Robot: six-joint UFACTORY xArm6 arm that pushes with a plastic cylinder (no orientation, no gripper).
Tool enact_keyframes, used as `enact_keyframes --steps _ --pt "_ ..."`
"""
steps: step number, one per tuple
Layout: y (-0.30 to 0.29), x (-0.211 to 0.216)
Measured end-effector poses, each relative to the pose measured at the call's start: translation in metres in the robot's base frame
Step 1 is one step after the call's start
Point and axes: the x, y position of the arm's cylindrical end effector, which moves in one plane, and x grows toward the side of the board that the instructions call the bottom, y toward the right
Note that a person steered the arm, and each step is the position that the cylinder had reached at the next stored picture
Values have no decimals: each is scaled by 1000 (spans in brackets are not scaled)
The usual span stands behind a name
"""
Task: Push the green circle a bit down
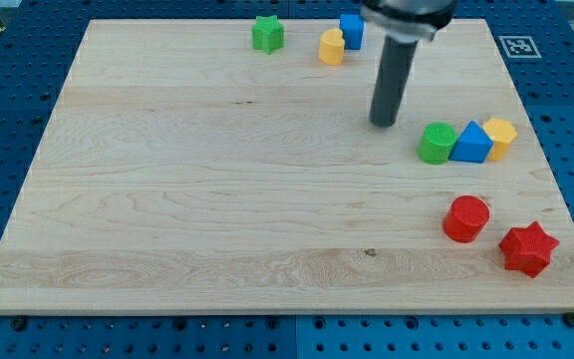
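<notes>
The green circle (436,143) sits on the wooden board (217,199) at the view's right, touching a blue triangle (473,143) on its right side. My tip (384,123) is a dark rod end, a short way to the upper left of the green circle, apart from it. It touches no block.
A yellow hexagon (500,136) touches the blue triangle's right side. A red circle (465,218) and a red star (527,248) lie at the lower right. A green star (267,34), a yellow heart (332,47) and a blue block (352,31) lie near the top edge.
</notes>
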Motion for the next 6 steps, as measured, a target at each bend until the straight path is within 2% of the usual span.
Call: enact_keyframes --steps 1,3,4,6 --pt "49 -11" --pt "46 -7" --pt "46 13" --pt "46 81"
